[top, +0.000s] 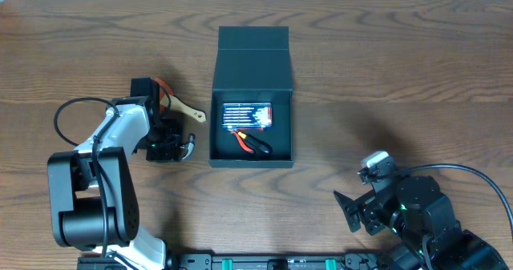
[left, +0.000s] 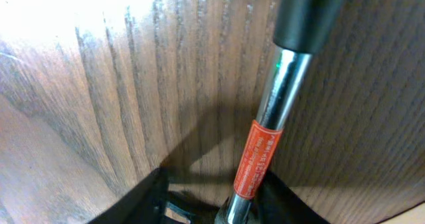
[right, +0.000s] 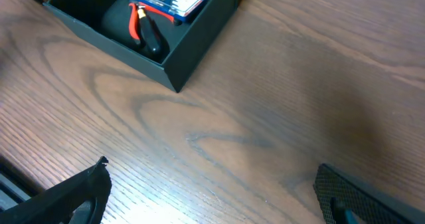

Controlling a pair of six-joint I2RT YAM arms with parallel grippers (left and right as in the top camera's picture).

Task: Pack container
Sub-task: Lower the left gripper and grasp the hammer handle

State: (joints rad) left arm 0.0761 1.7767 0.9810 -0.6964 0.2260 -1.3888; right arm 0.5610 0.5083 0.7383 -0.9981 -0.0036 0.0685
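The container [top: 252, 62] is a square black box with its flap lid standing open at the back. It also shows in the right wrist view [right: 192, 44]. Inside lie a blue flat case of bits [top: 246, 114] and red-handled pliers [top: 250, 144]. My left gripper [left: 219, 201] is low over the table, left of the box. Its fingers straddle a chrome tool shaft with a red label [left: 260, 151] and a black handle [left: 309, 14]. The shaft lies against the right finger, with a gap to the left finger. My right gripper [right: 212, 184] is open and empty over bare wood at the front right.
A tool with a light wooden handle [top: 189, 113] and an orange part [top: 164, 90] lies beside the left wrist, partly hidden by the arm. Cables loop near both wrists. The table is dark wood.
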